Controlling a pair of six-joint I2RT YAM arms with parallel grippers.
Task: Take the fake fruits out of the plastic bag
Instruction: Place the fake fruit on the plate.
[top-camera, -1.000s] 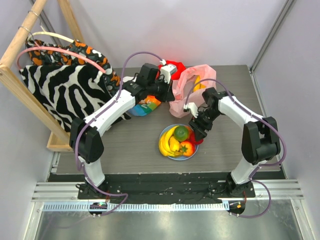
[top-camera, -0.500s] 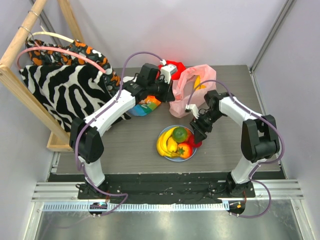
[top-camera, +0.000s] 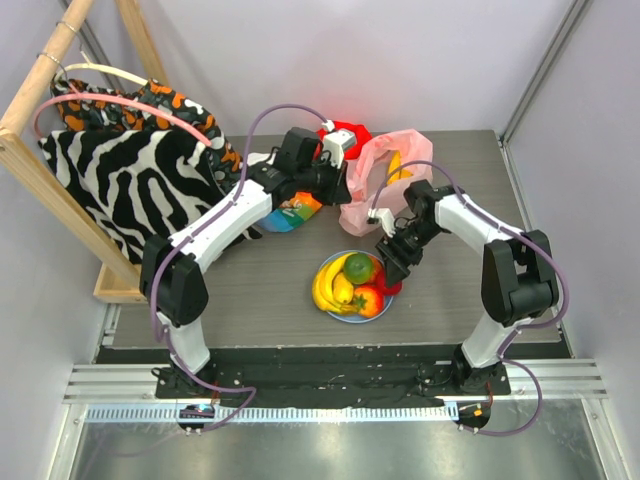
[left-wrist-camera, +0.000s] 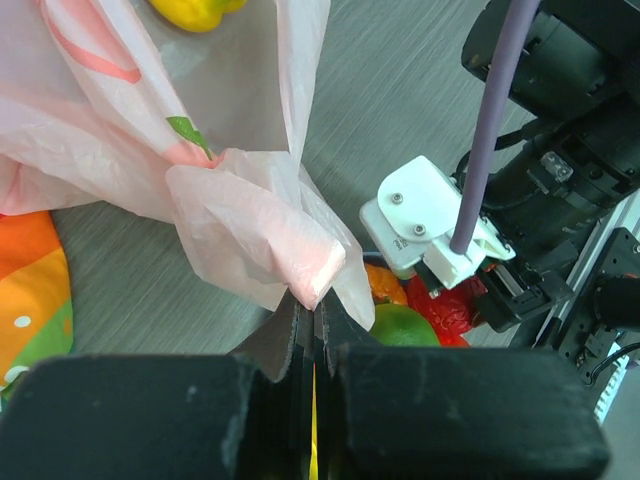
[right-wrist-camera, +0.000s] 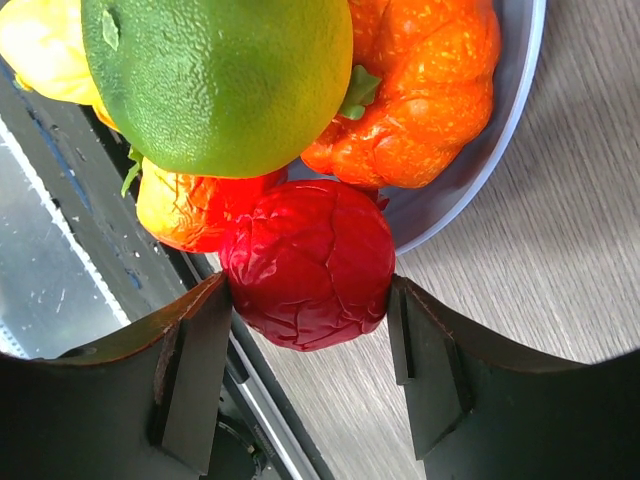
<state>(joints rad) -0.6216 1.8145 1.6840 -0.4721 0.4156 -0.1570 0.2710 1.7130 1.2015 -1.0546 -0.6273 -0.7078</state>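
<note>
The right jaws (right-wrist-camera: 308, 292) grip the red fruit (right-wrist-camera: 308, 262) at the plate (right-wrist-camera: 505, 120) rim, lower centre of the top view. Ease it down inside the rim, then open wide so it cannot roll onto the table (right-wrist-camera: 560, 260). The left jaws (left-wrist-camera: 313, 312) are clamped on the bag (left-wrist-camera: 250, 200), upper centre, with a yellow fruit (left-wrist-camera: 195, 12) inside. Since a second ago, the right arm has moved only slightly and the plate has slid slightly left.

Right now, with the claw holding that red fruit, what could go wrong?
The right gripper holds the red fruit at the plate rim; released there, it might roll off. The left gripper pinches only a thin fold of the plastic bag, which could slip, with a yellow fruit inside.
</note>
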